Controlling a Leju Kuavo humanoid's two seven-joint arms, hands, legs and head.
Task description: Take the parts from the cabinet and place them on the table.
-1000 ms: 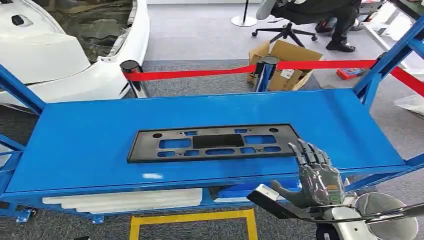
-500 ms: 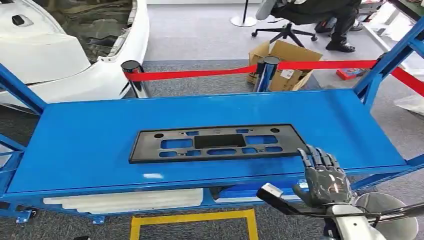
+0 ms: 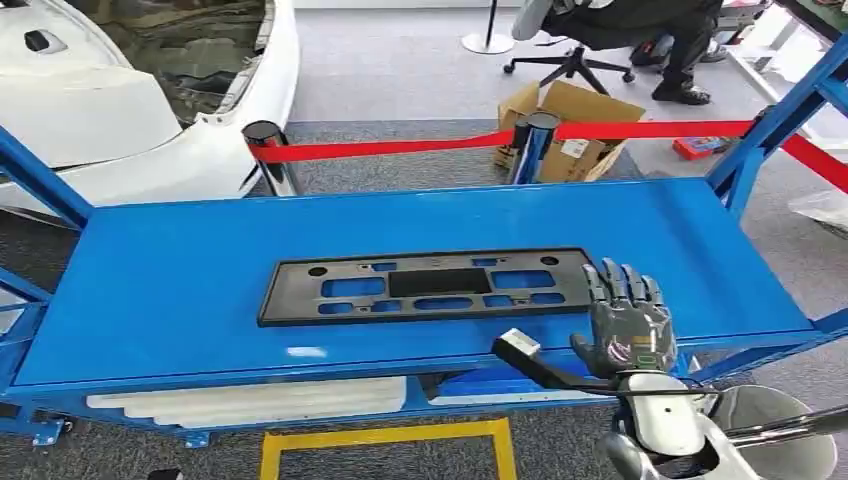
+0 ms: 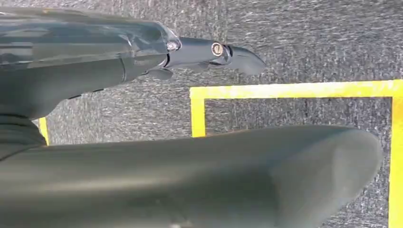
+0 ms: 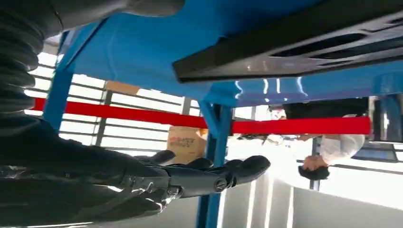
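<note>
Right hand (image 3: 628,322) risen to black part (image 3: 430,284), blue table (image 3: 180,290), grey carpet (image 3: 400,70)

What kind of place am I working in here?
It looks like a car workshop or demo bay. A white car body stands behind a red barrier belt, a black plastic car part lies on a blue metal rack shelf, and yellow floor tape marks the standing spot.

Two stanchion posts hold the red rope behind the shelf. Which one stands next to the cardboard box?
The chrome-topped post on the right, just left of the open cardboard box. The other post, black-topped, stands by the white car body.
</note>
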